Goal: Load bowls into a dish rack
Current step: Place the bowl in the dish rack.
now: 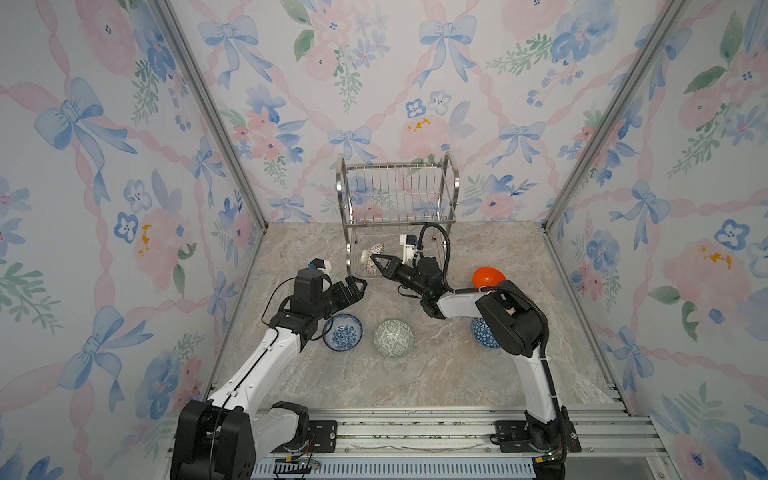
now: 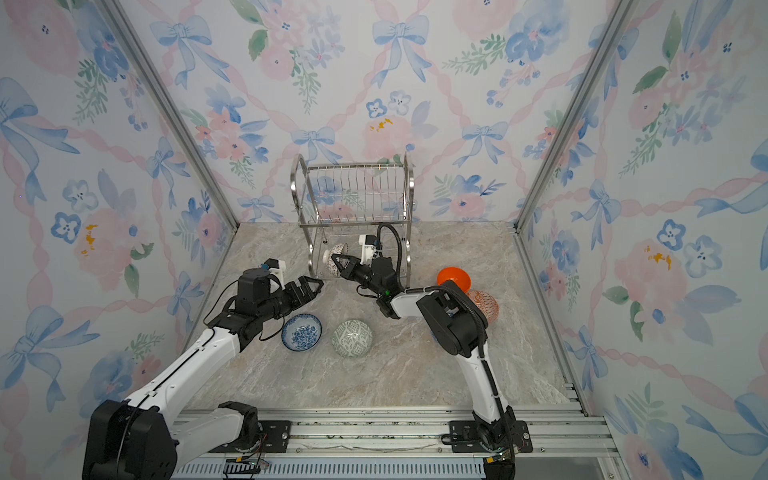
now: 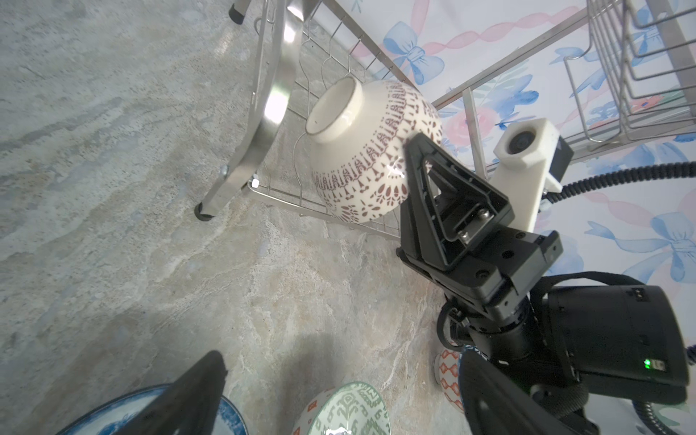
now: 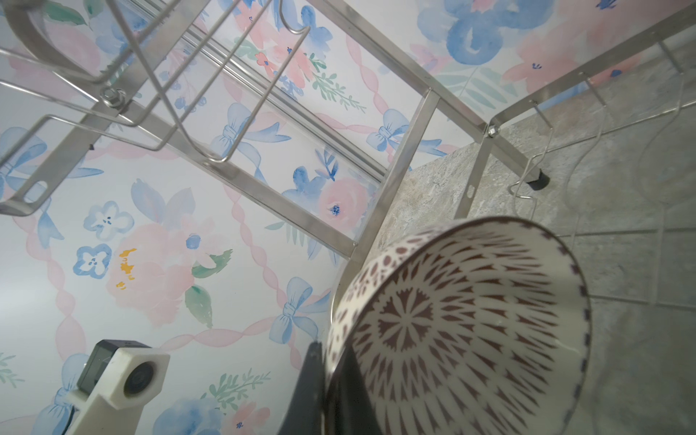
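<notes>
The right gripper [image 1: 375, 259], pinching the white lattice bowl [image 3: 361, 158] by its rim, is carrying it on edge toward the lower tier of the dish rack [image 1: 397, 195] at centre frame, seemingly so the wires prop it. The left gripper [image 1: 358, 282] is hovering beside, jaws spread, empty

No writing, label, brand, number or sign can be read on anything in these views.
</notes>
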